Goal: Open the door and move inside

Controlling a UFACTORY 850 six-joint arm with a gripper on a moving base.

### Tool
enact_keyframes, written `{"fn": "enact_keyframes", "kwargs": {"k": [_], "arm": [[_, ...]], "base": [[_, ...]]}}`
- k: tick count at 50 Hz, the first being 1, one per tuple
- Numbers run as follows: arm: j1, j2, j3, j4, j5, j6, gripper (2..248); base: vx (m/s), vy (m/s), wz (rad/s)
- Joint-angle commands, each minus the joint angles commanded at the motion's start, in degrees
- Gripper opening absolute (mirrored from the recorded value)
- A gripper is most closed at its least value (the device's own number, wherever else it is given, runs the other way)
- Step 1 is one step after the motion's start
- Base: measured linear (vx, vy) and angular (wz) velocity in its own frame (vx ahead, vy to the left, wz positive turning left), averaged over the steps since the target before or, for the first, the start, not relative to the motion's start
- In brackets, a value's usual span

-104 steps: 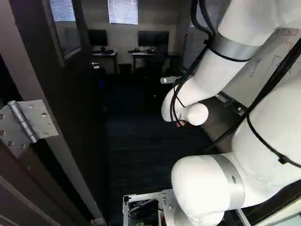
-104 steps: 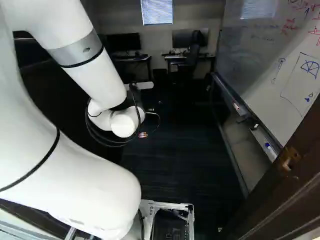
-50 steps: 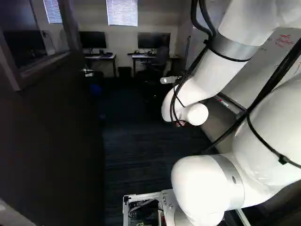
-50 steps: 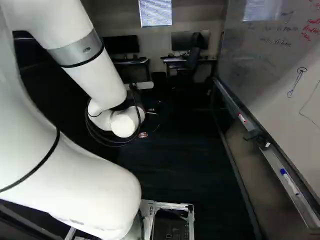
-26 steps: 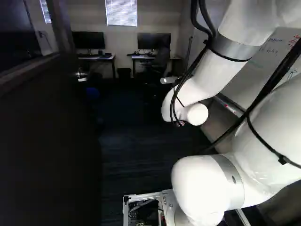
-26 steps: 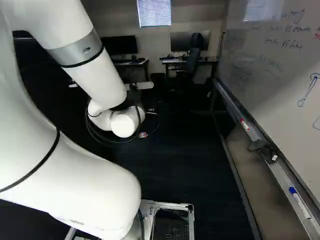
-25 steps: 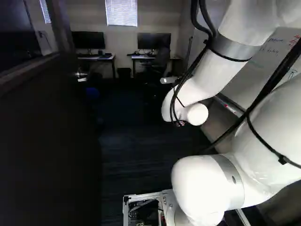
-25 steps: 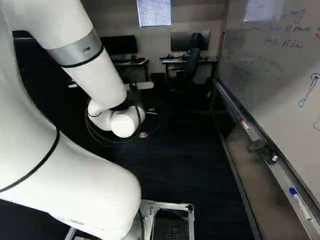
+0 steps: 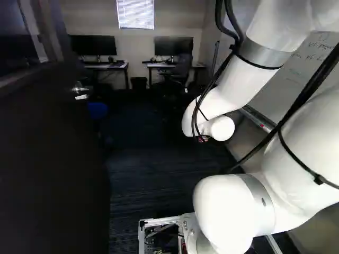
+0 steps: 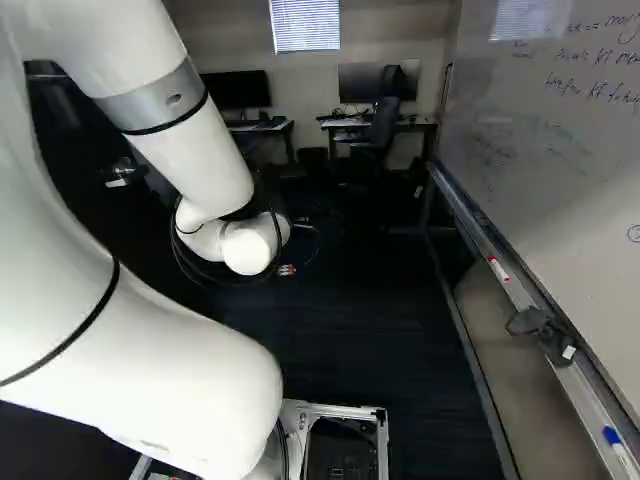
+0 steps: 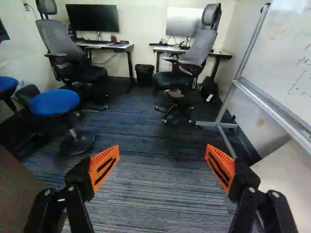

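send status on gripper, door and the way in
Gripper open, nothing held. Door open, at left of left base view. Way ahead looks passable; blue stool on door's side, desk chairs farther in.

Pale far wall (image 11: 141,29) at 12 o'clock, window (image 9: 135,13) in it, blinds glowing. Desk (image 11: 112,46) at 11, another desk (image 11: 170,49) at 12, monitor on each. Trash bin (image 11: 145,75) between them. Mesh office chair (image 11: 201,46) at each. Blue round stool (image 11: 54,102) at 10. Whiteboard (image 10: 560,180) with handwriting at 2, red marker (image 10: 498,268) on its tray. Dark striped carpet (image 11: 155,184). Dim light low down.
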Motion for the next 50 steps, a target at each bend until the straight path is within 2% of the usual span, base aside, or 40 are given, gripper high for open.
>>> {"fn": "enact_keyframes", "kwargs": {"k": [50], "arm": [[0.0, 0.0, 0.0, 0.0, 0.0, 0.0, 247]], "base": [[0.211, -0.028, -0.017]]}}
